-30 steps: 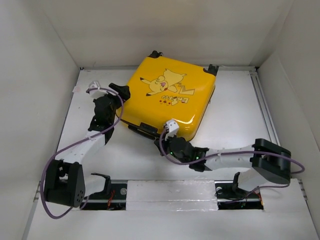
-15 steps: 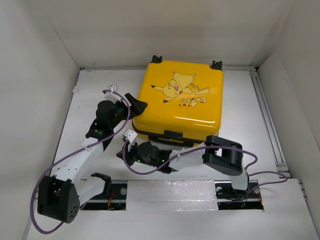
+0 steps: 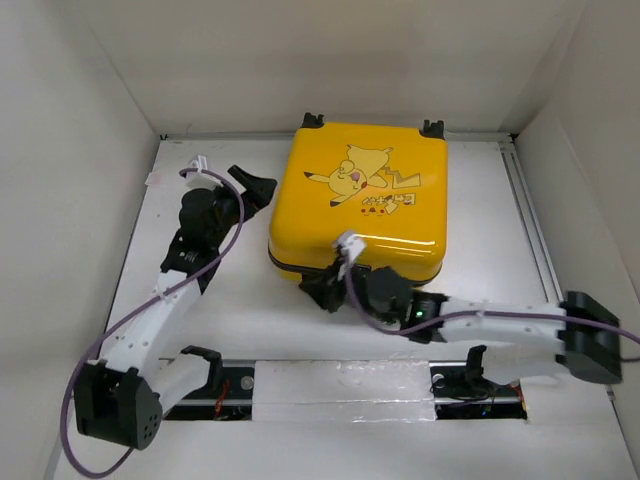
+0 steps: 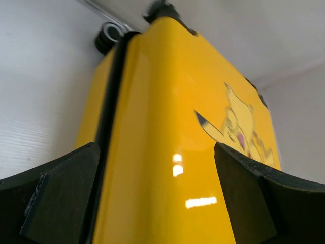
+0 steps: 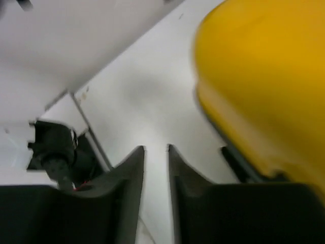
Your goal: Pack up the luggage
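Top external view: luggage (image 3: 360, 200) lies shut, far-centre on the table (image 3: 480, 260) — my left claw (image 3: 258, 186) gapes beside it, right claw (image 3: 318, 290) nearly pinched, empty. Prying something so glossy could skid it away.

**Two-arm rig: white links, black joints, purple cabling**
The left arm (image 3: 150, 318) and right arm (image 3: 500, 322) each combine white moulded link shells with black joint housings and a blocky black base. A purple cable (image 3: 70, 395) loops loosely outside each arm and ends at a white connector (image 3: 350, 243) at the wrist. The left gripper (image 4: 156, 147) and right gripper (image 5: 155, 148) carry matte black, wedge-shaped fingers.
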### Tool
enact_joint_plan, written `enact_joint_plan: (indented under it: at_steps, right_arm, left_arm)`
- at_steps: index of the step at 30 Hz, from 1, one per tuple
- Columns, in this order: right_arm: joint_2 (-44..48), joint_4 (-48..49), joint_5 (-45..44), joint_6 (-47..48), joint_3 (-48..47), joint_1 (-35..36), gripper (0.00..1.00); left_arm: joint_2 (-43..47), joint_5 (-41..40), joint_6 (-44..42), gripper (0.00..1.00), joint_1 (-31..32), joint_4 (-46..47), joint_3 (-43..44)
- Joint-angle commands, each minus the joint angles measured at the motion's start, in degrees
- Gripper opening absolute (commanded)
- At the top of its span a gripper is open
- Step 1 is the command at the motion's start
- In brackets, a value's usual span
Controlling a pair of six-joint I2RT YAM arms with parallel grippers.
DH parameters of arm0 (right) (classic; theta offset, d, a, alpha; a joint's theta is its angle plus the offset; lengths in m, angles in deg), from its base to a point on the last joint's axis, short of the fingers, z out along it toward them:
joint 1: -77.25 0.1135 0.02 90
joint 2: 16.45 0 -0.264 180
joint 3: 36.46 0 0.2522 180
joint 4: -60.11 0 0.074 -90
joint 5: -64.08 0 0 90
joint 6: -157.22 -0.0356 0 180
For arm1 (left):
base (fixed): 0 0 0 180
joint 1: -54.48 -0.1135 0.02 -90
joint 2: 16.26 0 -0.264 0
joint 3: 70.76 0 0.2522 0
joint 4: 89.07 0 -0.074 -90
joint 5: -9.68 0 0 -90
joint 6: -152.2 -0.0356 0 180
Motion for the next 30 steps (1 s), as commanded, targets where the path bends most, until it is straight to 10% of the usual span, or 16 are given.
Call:
enact_joint_plan:
  at_steps: [1,6,11,15,21,30]
  right_arm:
    - [15.0,-12.5,-11.6,-3.2,2.2,-6.0,0.36]
    - [26.7,-23.3,-14.9,-3.7,2.2,-29.6,0.53]
    - [17.4,-23.9,0.2,-7.2,-2.2,-63.5,0.16]
    - [6.5,-21.5,9.1,-9.6,-5.1,-73.5,0.02]
    - [-7.9,-16.7,22.9,-7.6,-8.3,-71.8,0.05]
    - [-30.6,-18.6,33.2,-2.2,-34.8,-57.0,0.05]
  left_arm:
    - [-6.2,-1.2,3.7,0.93,-3.3,6.5,2.1]
    - [-12.4,-1.8,5.6,0.93,-3.3,11.6,1.1]
    - [-9.8,-7.6,6.3,0.9,-1.4,13.1,-4.6]
    - [-4.0,-11.2,6.3,0.8,-0.9,15.0,-12.3]
    - [1.0,-9.5,6.3,0.56,-0.9,16.9,-22.5]
    - [5.4,-4.0,4.5,0.46,-0.9,18.2,-29.1]
